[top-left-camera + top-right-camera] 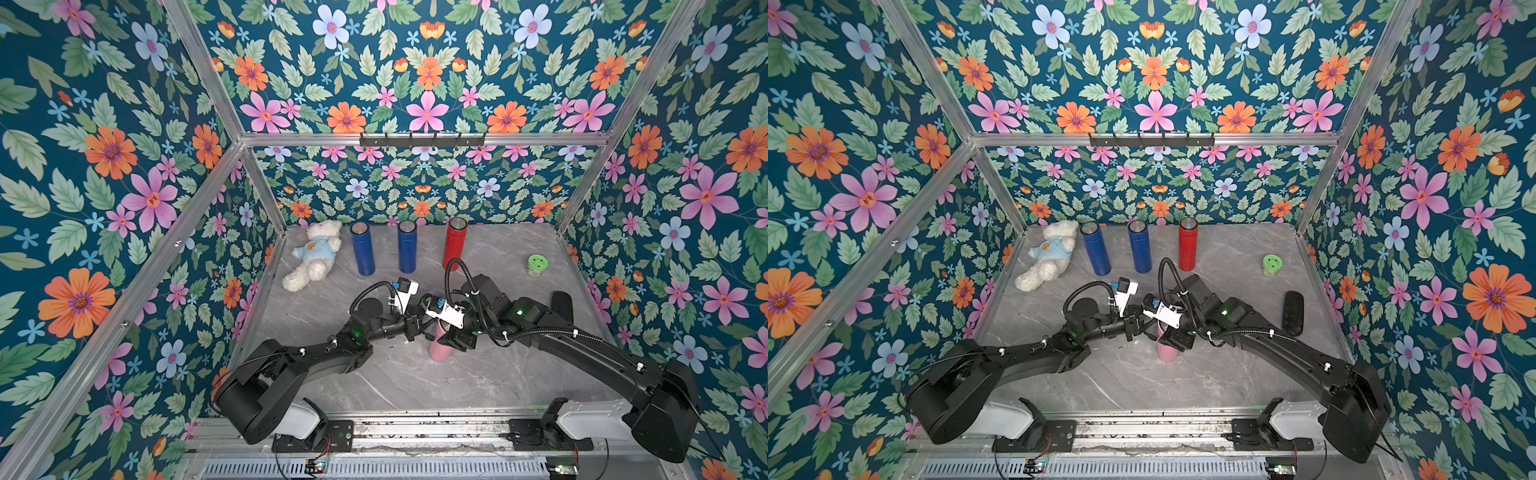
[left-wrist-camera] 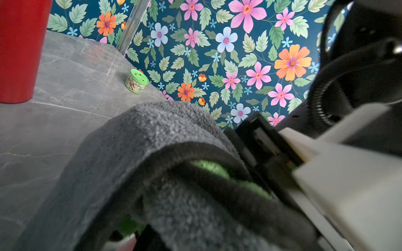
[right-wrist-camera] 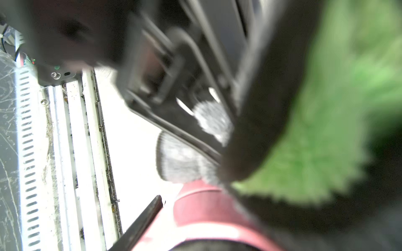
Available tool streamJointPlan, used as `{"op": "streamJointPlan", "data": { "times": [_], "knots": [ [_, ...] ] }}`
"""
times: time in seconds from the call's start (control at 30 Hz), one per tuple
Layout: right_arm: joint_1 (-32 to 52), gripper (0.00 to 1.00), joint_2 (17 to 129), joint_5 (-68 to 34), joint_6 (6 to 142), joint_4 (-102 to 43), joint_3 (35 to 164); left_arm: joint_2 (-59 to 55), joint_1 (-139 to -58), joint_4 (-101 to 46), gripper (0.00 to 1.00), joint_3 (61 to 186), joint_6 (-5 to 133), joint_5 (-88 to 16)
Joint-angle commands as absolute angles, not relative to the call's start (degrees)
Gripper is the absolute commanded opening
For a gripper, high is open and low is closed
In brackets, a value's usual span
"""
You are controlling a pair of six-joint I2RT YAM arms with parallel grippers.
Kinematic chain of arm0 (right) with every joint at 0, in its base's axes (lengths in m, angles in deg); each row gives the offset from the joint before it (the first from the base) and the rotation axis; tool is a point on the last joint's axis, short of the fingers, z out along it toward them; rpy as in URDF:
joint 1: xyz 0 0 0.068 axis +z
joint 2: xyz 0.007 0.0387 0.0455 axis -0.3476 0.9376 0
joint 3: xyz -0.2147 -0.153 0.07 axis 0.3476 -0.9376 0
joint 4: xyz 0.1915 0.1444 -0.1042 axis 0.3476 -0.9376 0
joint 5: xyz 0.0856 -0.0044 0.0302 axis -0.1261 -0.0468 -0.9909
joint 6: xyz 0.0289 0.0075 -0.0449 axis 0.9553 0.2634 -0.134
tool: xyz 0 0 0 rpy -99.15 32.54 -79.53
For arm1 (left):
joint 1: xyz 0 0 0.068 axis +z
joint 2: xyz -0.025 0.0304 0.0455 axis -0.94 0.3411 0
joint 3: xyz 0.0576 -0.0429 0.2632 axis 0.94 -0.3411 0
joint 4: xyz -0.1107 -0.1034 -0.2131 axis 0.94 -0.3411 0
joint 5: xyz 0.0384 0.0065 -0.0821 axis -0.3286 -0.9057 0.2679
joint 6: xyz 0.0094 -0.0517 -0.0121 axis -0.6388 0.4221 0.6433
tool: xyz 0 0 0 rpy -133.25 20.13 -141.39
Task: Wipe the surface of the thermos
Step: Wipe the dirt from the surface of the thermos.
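near the middle of the grey marble table (image 1: 374, 382), a little toward its front edge, the pink thermos (image 1: 439, 350) stands upright. the right gripper (image 1: 452, 333) is clamped round its upper part, jaws held apart by the body; the right wrist view shows the pink wall just beside one dark finger (image 3: 141, 223). the left gripper (image 1: 415, 323) is pressed together on a dark grey cloth (image 2: 141, 152) with a green inner side. the cloth arches over the thermos and touches it near the top.

along the back edge stand two blue thermoses (image 1: 363, 249) (image 1: 407, 247) and a red thermos (image 1: 456, 243), all upright and apart from one another. a white teddy bear (image 1: 311, 257) lies by the back left corner. a small green tin (image 1: 536, 265) sits near the right edge, and a black case (image 1: 562, 305) lies by that same edge, further forward.
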State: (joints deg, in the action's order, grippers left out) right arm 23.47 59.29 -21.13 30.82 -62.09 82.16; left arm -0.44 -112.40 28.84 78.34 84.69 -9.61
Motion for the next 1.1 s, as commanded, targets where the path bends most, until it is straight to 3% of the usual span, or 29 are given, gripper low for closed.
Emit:
{"op": "streamJointPlan", "data": {
  "times": [0.0,0.33,0.5,0.83,1.07],
  "knots": [
    [23.6,0.0,59.4,-22.84,26.97,-57.83,81.96,4.7,-113.04,33.27,0.0,77.38,87.08,-0.09],
    [23.6,0.0,56.19,-27.69,18.38,-56.89,77.82,20.07,-113.04,44.89,0.0,78.72,91.67,2.01],
    [23.6,0.0,57.56,-28.69,13.49,-58.65,79.29,15.29,-113.06,38.87,0.0,79.18,90.16,3.7],
    [22.64,0.0,57.44,-29.58,7.33,-55.97,76.44,-5.05,-113.03,9.85,0.0,82.52,80.63,2.35],
    [21.11,0.0,56.52,-30.46,6.1,-52.23,74.29,3.57,-113.18,15.82,0.0,80.51,82.78,4.41]
  ]
}}
